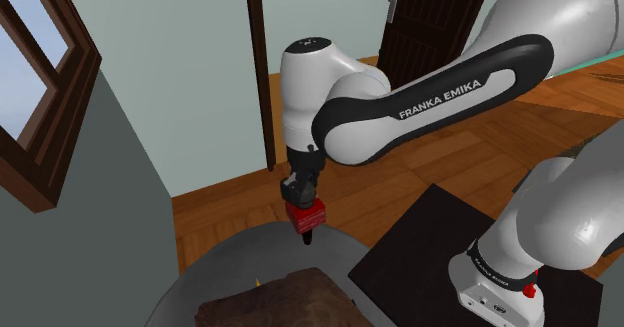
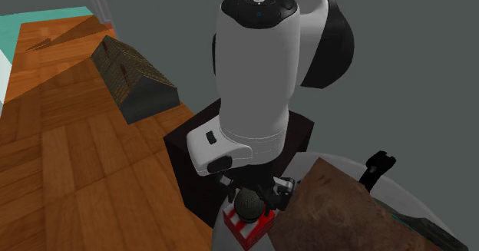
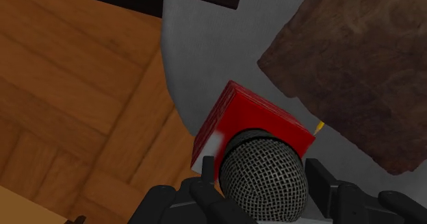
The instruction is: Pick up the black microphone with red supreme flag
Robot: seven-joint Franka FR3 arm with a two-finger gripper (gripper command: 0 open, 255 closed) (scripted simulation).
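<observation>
The black microphone hangs head-up in my gripper (image 1: 303,197). Its mesh head (image 3: 263,181) sits between the two black fingers (image 3: 205,173), which clasp it from both sides. The red cube-shaped flag (image 3: 241,120) rings the handle just below the head. In the shoulder view the red flag (image 1: 305,216) and the handle's dark tip hang a little above the edge of the round grey table (image 1: 225,267). The second exterior view has the mesh head (image 2: 247,203) and the red flag (image 2: 249,226) under the white wrist.
A brown rough slab (image 1: 280,300) lies on the grey table close to the microphone, with a small yellow thing at its edge. The black stand (image 1: 430,240) is beside the table. Wooden floor (image 3: 75,99) lies below. A dark roof-shaped box (image 2: 130,77) stands farther off.
</observation>
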